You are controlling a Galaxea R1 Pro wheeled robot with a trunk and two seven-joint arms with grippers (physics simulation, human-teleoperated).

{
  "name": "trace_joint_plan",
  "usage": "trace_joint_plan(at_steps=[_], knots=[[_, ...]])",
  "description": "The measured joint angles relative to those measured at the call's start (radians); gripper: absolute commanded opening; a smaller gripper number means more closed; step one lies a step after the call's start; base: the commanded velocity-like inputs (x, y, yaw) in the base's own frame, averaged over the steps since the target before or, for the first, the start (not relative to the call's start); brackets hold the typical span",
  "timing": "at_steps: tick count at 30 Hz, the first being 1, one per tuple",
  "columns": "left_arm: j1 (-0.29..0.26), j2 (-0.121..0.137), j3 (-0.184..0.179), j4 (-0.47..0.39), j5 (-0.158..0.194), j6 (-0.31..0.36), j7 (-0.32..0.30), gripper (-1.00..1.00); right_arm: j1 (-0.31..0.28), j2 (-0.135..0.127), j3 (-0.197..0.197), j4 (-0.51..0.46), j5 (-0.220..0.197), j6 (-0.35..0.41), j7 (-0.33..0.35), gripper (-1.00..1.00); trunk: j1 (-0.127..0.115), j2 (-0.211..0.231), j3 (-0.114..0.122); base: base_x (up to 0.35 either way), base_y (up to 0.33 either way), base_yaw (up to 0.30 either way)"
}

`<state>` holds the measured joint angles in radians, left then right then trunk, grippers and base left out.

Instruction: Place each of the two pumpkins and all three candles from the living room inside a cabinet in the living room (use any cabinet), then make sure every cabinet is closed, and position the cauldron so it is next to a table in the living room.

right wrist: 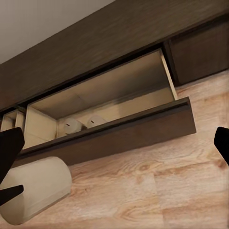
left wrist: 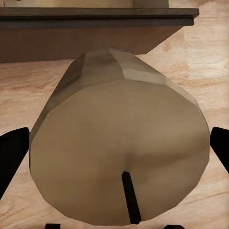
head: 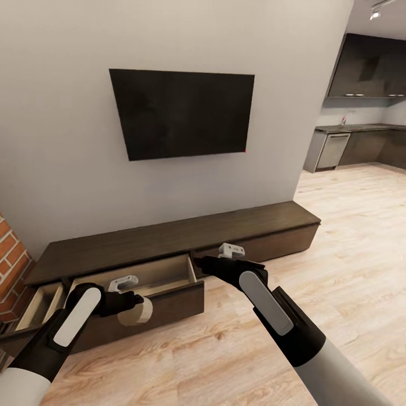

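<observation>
The dark-brown cabinet [head: 169, 239] runs along the wall under the TV. Its middle drawer [head: 169, 293] is pulled out, and two candles [right wrist: 71, 125] [right wrist: 95, 120] lie on its pale interior. A smaller drawer [head: 39, 304] at the far left also stands open. My left gripper [head: 135, 310] is shut on a third tan candle [left wrist: 119, 119], held just in front of the middle drawer's front panel above the floor. My right gripper [head: 198, 264] hangs open by the drawer's right corner, nothing between its fingers [right wrist: 9, 148]. The pumpkins are out of view.
A black TV [head: 183, 113] hangs on the white wall. A brick pillar [head: 11, 254] stands at the cabinet's left end. Pale wooden floor [head: 338, 254] stretches right toward grey kitchen units [head: 349, 146] in the back.
</observation>
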<state>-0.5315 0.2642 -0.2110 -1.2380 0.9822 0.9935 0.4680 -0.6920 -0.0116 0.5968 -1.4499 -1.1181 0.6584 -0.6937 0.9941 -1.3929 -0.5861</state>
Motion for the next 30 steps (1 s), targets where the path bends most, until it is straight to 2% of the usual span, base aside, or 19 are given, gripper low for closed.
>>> trace_joint_plan(at_steps=[7,16,24,30], knots=[[-0.001,0.000,0.000,-0.001,-0.005,0.000,0.000,-1.00,0.000,0.000,0.001,0.000,0.001,0.000,-0.003,1.00,0.000,0.000,0.000,0.016,0.000,-0.001],[-0.001,0.001,0.000,-0.005,-0.003,0.000,-0.001,-1.00,0.000,0.000,0.000,0.000,0.002,0.000,-0.004,1.00,0.000,0.000,0.000,0.214,0.000,0.011],[-0.001,0.002,-0.001,-0.017,-0.006,0.001,-0.001,-1.00,0.000,0.000,0.000,0.002,0.001,0.000,-0.004,1.00,0.000,0.000,0.000,0.140,0.000,0.213],[-0.001,0.000,-0.002,-0.018,-0.005,0.000,-0.001,-1.00,0.000,0.000,0.000,0.002,0.001,0.000,0.001,1.00,0.000,0.000,0.000,0.075,-0.014,0.043]])
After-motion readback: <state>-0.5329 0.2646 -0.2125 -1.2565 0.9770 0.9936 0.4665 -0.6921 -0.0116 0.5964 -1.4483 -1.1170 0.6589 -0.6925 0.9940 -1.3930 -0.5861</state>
